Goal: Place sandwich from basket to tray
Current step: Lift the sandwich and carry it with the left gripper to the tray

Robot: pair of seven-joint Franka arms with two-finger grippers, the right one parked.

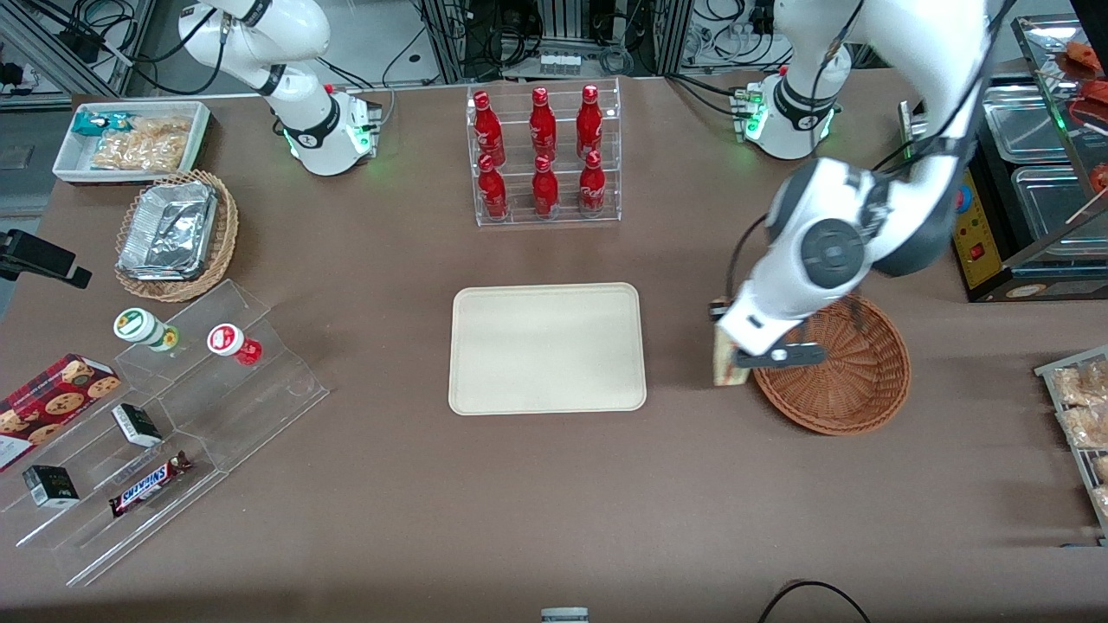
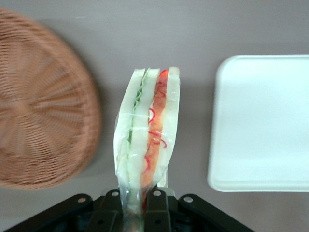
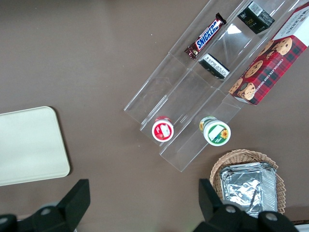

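- The left arm's claw (image 2: 136, 205) hangs over bare brown surface (image 1: 554, 519) between basket and tray, clenched on the plastic-wrapped triangular sandwich (image 2: 147, 140).
- The round reddish-brown wicker basket (image 1: 844, 368) sits at the sandwich's three o'clock in the front view, the cream rectangular tray (image 1: 547, 348) at nine.
- The slippery wrap could let the sandwich slide out (only one end is pinched).
- Nothing stands in the way; the clear rack of red bottles (image 1: 544, 156) sits at the tray's twelve.
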